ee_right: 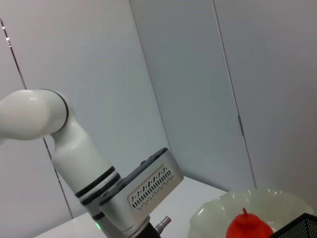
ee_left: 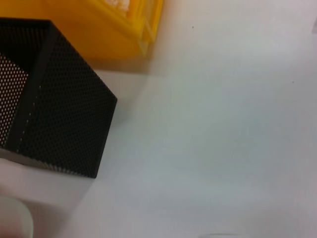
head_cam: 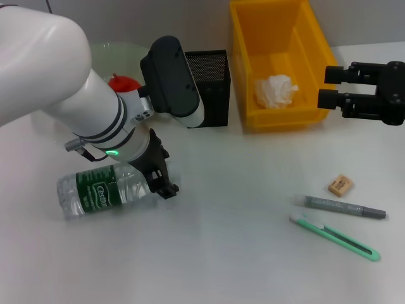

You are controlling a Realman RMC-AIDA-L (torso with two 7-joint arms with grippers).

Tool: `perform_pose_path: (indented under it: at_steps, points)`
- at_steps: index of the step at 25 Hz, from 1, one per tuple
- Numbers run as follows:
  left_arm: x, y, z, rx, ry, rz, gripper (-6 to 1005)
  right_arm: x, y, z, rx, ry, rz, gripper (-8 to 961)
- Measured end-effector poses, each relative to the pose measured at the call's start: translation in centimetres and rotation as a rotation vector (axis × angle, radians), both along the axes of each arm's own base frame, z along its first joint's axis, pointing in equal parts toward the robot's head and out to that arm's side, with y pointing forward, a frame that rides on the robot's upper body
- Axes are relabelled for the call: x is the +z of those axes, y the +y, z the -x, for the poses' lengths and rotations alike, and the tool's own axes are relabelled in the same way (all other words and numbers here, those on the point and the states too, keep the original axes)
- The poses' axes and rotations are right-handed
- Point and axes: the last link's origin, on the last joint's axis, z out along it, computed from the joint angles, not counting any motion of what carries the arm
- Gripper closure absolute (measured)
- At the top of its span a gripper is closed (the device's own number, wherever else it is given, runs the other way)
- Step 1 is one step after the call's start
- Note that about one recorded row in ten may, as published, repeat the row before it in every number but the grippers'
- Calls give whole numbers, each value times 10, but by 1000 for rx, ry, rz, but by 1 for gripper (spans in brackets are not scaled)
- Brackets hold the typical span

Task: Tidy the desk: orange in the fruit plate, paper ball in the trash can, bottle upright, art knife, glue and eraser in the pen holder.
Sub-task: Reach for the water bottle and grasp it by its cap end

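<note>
Bottle (head_cam: 104,190) is lying flat before the holder (head_cam: 212,88); left tool (head_cam: 161,180) is open at its cap end for uprighting; right tool (head_cam: 335,90), open, empty, is idling.

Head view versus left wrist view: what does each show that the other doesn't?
Only the head view shows the lying bottle with the left hand at its cap end, the right hand beside the bin, the eraser, glue and art knife. The left wrist view adds nothing of its own. Both share the black pen holder and yellow trash can.
</note>
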Motion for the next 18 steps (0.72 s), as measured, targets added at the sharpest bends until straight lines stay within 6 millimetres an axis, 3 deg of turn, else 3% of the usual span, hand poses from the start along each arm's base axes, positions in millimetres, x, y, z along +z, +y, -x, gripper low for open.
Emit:
perform_pose_path:
  at_steps: [18]
  points:
    - [-2, 0, -12, -15, -39, 8, 300, 0, 0, 1, 4, -2, -2, 300]
